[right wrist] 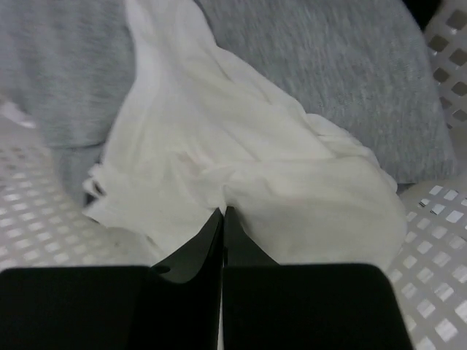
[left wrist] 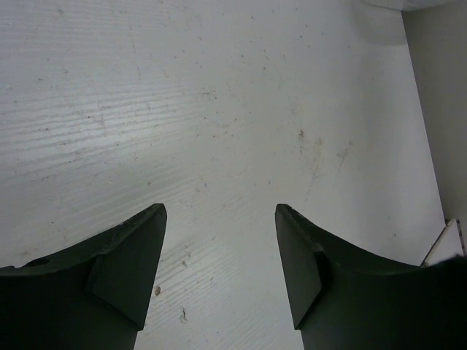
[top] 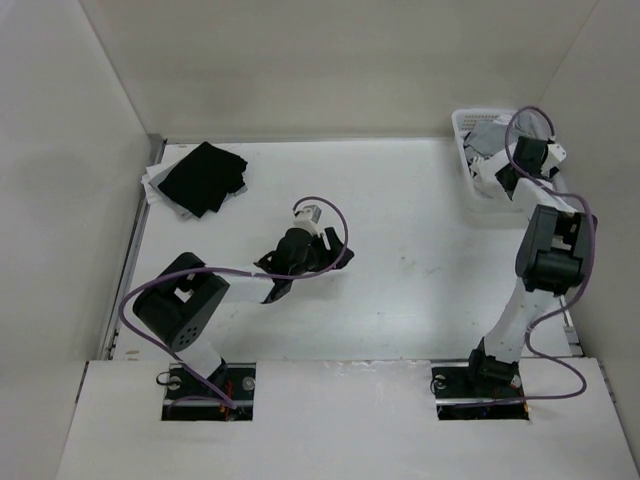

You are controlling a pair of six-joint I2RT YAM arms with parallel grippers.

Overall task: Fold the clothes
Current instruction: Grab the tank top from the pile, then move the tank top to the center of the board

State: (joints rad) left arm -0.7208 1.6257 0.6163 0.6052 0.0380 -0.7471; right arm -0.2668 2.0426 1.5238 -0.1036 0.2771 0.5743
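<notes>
The clothes, a thin white garment (right wrist: 241, 146), lie crumpled in the white plastic basket (right wrist: 430, 219) on top of grey garments (right wrist: 343, 58). My right gripper (right wrist: 222, 211) is shut, and its tips pinch a puckered fold of the white cloth. From above, the right gripper (top: 497, 180) reaches down into the basket (top: 463, 125) at the far right of the table, and only a bit of the white garment (top: 484, 170) shows beside it. My left gripper (left wrist: 219, 219) hangs open over bare table with nothing between its fingers; from above the left gripper (top: 268, 278) is mid-table, left of centre.
A black garment (top: 205, 177) lies at the far left on some pale sheets (top: 153, 182). Grey garments (top: 490, 135) fill the basket. Walls close in the table at the back and both sides. The right arm's cable (top: 530, 115) loops over the basket.
</notes>
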